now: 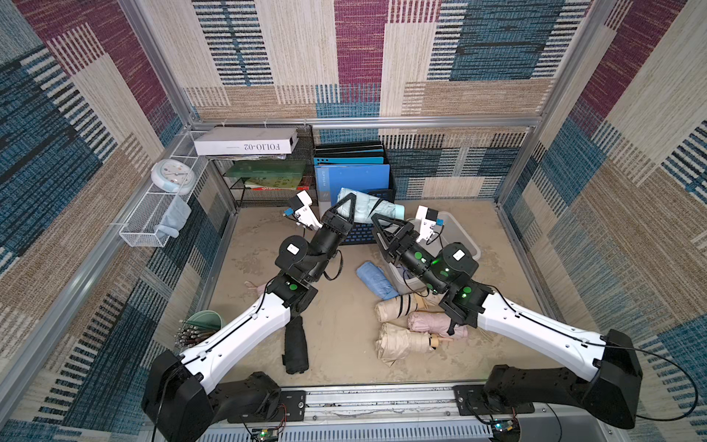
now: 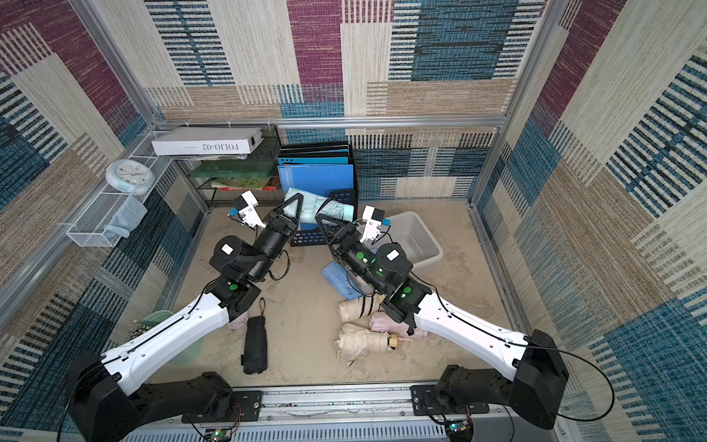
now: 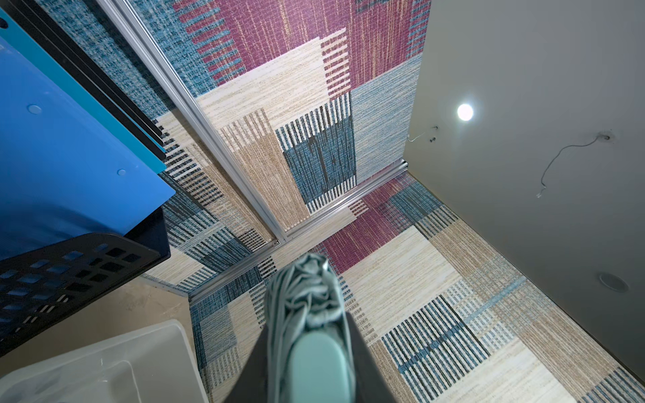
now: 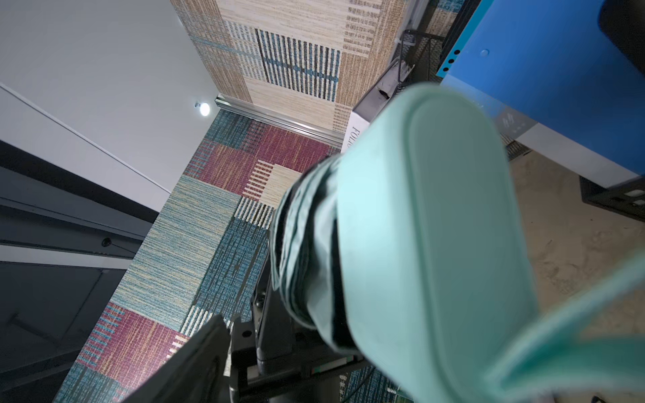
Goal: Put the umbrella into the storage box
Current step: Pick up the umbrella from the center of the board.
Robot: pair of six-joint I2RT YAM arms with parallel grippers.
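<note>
A folded mint-green umbrella (image 1: 373, 206) (image 2: 325, 208) hangs level in the air in front of the black file holder. My left gripper (image 1: 350, 203) (image 2: 296, 203) is shut on its cloth end. In the left wrist view the umbrella (image 3: 307, 303) is pinched between both dark fingers. My right gripper (image 1: 377, 227) (image 2: 323, 231) stands open just beside the handle end. In the right wrist view the umbrella (image 4: 429, 226) takes up the centre and lower right of the picture, and one finger (image 4: 199, 359) shows. The storage box (image 1: 461, 233) (image 2: 421, 237) (image 3: 104, 359), a light grey tub, sits on the floor at the right, partly hidden by the right arm.
Folded umbrellas lie on the floor: blue (image 1: 377, 279), beige (image 1: 398, 306), pink (image 1: 432, 321), black (image 1: 296, 350). The black file holder (image 1: 363, 233) with blue folders stands at the back. Beside it is a wire rack (image 1: 267, 180), and a white mesh basket (image 1: 153, 222) hangs left.
</note>
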